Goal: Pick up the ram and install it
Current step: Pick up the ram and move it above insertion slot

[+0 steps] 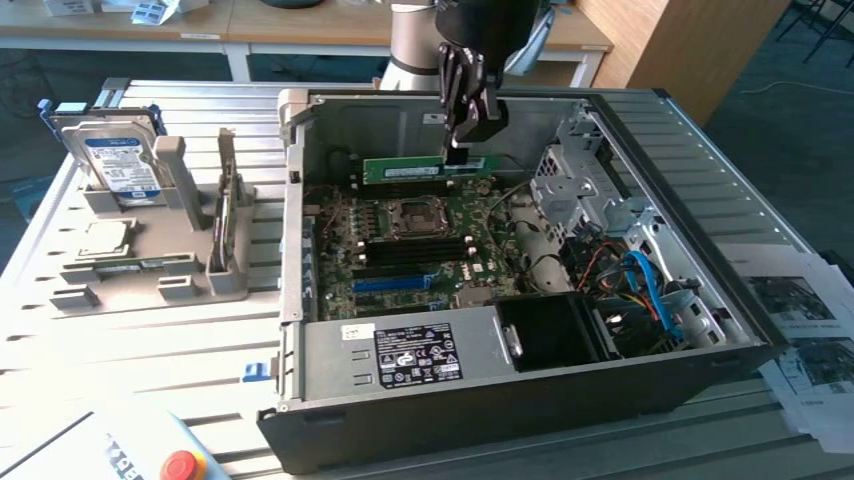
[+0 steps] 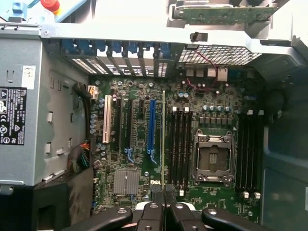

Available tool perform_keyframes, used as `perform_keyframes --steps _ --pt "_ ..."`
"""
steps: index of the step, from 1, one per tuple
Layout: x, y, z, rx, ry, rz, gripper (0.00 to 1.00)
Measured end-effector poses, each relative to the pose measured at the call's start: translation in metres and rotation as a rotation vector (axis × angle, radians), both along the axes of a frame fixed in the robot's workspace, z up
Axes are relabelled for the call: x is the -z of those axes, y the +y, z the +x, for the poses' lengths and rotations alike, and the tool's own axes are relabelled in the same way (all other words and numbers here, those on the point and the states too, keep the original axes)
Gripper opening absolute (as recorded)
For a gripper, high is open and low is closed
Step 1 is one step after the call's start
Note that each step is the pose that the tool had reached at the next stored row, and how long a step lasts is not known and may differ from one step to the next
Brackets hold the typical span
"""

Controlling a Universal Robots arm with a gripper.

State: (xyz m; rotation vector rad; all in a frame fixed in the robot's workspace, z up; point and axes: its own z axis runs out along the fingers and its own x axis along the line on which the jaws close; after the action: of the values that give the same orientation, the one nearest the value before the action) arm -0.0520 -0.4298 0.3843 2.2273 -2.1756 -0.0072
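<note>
Ram (image 1: 414, 170), clamped in the jaws of our gripper (image 1: 458, 152) at upper centre, hangs over the board (image 1: 470, 250); seating, we judge, needs slot (image 2: 179, 144) alignment.

A robotics laboratory or workshop is indicated. An opened computer case (image 1: 534, 400) is set on a slatted metal table (image 1: 160, 340), beside a grey fixture (image 1: 200, 275) in which a hard drive (image 1: 118, 165) is racked. A red emergency-stop button (image 1: 183, 466) is seen in the foreground, wooden benches (image 1: 294, 30) behind. The ram (image 1: 400, 170) is gripped by the gripper (image 1: 458, 155) inside the case.
</note>
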Motion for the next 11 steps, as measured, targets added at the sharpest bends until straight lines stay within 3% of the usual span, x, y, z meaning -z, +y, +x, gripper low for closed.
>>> perform_keyframes --steps 11 --pt "0.0013 0.0177 0.0 0.0 0.0 0.0 0.12"
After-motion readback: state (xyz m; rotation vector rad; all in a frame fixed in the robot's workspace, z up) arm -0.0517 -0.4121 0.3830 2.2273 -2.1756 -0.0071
